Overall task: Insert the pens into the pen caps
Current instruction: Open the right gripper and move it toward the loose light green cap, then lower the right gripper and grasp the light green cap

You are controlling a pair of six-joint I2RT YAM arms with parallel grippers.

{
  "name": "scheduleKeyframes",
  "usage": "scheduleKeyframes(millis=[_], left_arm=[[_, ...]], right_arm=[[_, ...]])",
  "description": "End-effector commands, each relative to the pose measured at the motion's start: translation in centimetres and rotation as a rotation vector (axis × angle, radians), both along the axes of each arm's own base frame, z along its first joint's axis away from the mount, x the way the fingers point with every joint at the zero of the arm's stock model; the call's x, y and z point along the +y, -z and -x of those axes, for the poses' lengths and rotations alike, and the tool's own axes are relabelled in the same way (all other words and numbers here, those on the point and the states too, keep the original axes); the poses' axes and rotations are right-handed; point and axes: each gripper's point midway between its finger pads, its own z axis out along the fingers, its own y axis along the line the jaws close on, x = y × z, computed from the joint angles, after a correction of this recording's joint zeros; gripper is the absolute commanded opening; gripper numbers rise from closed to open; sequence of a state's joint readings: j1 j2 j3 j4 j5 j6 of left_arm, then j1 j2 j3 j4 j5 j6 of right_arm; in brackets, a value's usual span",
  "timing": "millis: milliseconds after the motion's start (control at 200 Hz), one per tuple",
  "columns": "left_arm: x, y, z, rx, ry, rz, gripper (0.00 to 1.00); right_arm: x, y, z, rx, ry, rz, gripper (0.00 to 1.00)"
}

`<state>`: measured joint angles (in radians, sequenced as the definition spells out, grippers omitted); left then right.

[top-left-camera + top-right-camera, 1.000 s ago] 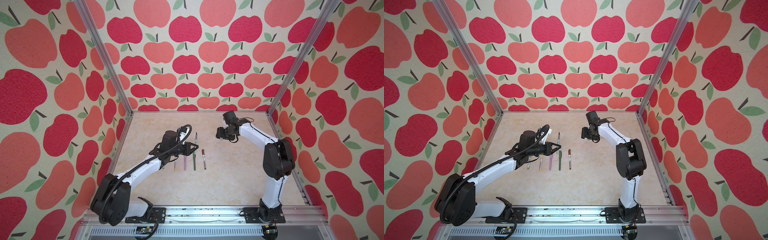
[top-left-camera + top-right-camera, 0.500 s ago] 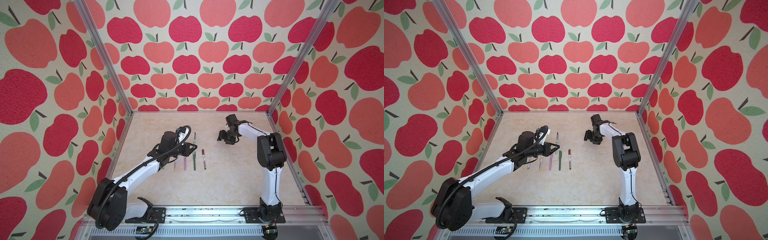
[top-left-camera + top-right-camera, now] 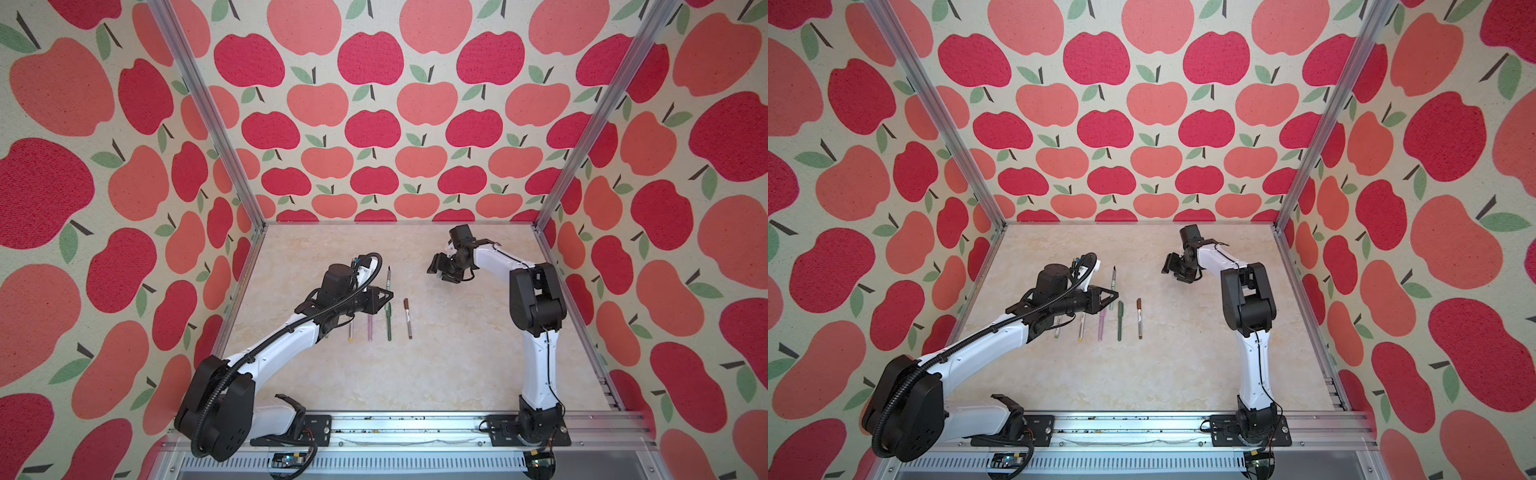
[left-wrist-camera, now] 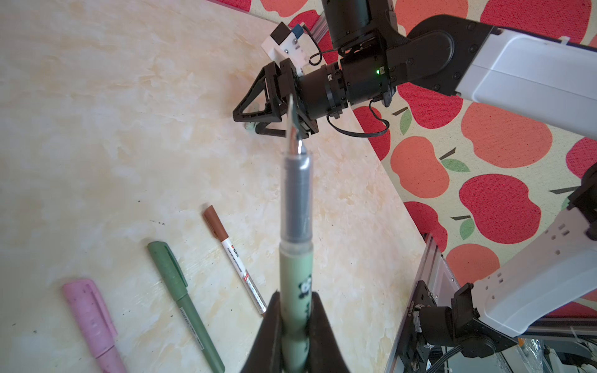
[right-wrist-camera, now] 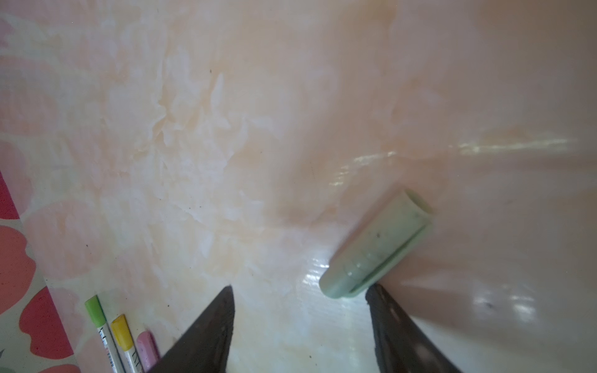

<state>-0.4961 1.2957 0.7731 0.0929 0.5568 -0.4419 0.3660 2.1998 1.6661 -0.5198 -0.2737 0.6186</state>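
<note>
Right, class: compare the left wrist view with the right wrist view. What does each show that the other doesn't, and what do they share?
Only the left wrist view: the pale sage pen, uncapped, clamped in the left pincer; the brown-capped pen and dark green pen lying on the table.
Only the right wrist view: the lime-capped pen and yellow-capped pen.
Both: the table, the pink pen, the open right pincer, and the pale sage cap lying beside it, seemingly just a sliver in the left wrist view.
</note>
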Motion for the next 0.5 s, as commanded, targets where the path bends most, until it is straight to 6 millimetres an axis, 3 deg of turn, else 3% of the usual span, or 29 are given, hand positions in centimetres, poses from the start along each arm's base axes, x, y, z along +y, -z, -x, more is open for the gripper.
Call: scheduleKeyframes(millis=[0,205,360,495], left_arm=[[0.0,-0.5,0.2,-0.034,0.011,-0.011,0.0],[0.1,-0.4,0.4,-0.032,0.006,-0.017,0.0],[0.2,-0.6,0.4,-0.035,-0.001,-0.02,0.0],[0.2,-0.6,0.4,-0.035,-0.001,-0.022,0.0]], right_arm=[[0.8,0.5,-0.9,0.003,0.005,-0.033,0.68],[2.2,-1.0,-2.8,-0.051,-0.051,-0.073,0.67],[3.7,-3.9,-3.5,-0.123,-0.148,-0.135,0.63],[2.9,-5.8,-3.5,-0.207,-0.224,-0.06,0.59]])
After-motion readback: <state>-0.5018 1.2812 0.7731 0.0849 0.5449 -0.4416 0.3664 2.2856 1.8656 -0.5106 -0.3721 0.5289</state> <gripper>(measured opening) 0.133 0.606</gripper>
